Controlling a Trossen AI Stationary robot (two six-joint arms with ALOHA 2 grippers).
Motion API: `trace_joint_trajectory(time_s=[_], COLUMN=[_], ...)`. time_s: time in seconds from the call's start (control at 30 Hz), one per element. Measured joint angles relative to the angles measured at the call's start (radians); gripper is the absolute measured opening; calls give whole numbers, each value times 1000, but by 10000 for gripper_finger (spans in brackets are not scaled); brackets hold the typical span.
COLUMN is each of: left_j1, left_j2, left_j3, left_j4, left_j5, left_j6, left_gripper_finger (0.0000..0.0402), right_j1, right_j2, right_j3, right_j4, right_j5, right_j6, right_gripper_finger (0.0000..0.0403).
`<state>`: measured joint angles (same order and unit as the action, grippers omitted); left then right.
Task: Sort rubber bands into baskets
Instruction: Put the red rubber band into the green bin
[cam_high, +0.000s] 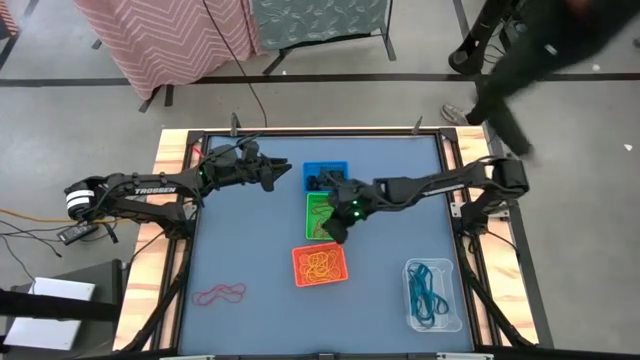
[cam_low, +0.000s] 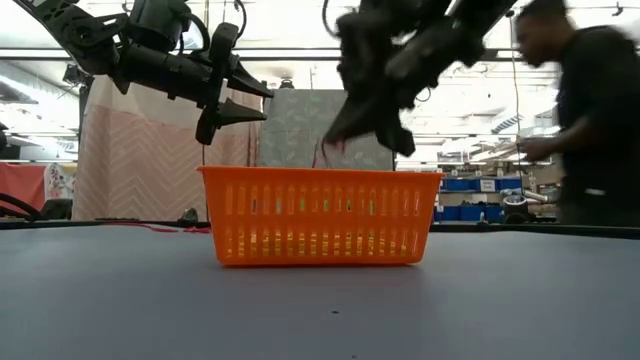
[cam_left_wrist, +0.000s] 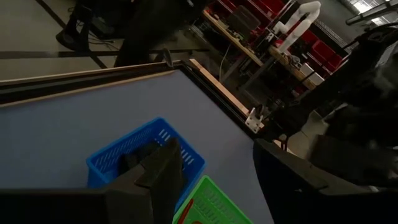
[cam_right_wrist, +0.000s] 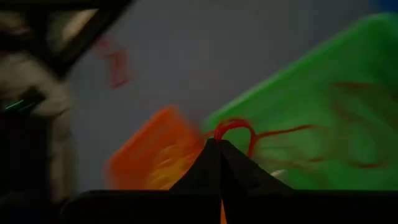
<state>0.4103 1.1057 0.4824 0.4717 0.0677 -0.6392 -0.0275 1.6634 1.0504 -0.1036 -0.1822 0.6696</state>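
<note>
The blue basket (cam_high: 325, 175), green basket (cam_high: 322, 213) and orange basket (cam_high: 320, 265) stand in a row down the table's middle, and red bands lie in the green one (cam_right_wrist: 323, 112). The clear tub (cam_high: 432, 295) at the near right holds teal bands. More red rubber bands (cam_high: 220, 293) lie loose on the mat at the near left. My right gripper (cam_high: 334, 234) hovers over the green basket's near end, shut on a red rubber band (cam_right_wrist: 233, 127). My left gripper (cam_high: 287, 172) hangs open in the air beside the blue basket (cam_left_wrist: 124, 155), holding nothing. My right gripper pinches a red rubber band between its two shut fingertips (cam_right_wrist: 214, 149). A small loop of the band (cam_right_wrist: 235, 124) stands out past the tips. The fingers slant downward from the table's right side, above the green basket. The band is lifted clear; a thin strand (cam_low: 322, 152) hangs below.
A person (cam_high: 530, 60) moves past beyond the table's far right corner. The wooden table frame (cam_high: 175, 150) borders the mat. Bare mat lies along the left side and between the orange basket and the clear tub.
</note>
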Motion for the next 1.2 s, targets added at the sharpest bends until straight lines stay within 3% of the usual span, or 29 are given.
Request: trace_joint_trajectory(time_s=[0.2,0.4,0.6,0.73,0.87,1.2], left_j1=[0,0,0,0,0,0], left_j2=[0,0,0,0,0,0], left_j3=[0,0,0,0,0,0], left_j4=[0,0,0,0,0,1], left_j5=[-1,-1,-5,-5,-5,-5], left_j6=[0,-1,5,5,5,6], left_gripper_finger=[201,201,201,201,201,201], right_j1=[-39,-51,-65,-58,-58,-47], right_j2=[70,63,70,70,70,61], right_j3=[0,0,0,0,0,70], right_j4=[-9,-127,-53,-36,-41,-89], right_j5=[112,364,203,162,96,109], right_j6=[10,41,29,29,39,-153], right_gripper_finger=[2,2,5,22,72,280])
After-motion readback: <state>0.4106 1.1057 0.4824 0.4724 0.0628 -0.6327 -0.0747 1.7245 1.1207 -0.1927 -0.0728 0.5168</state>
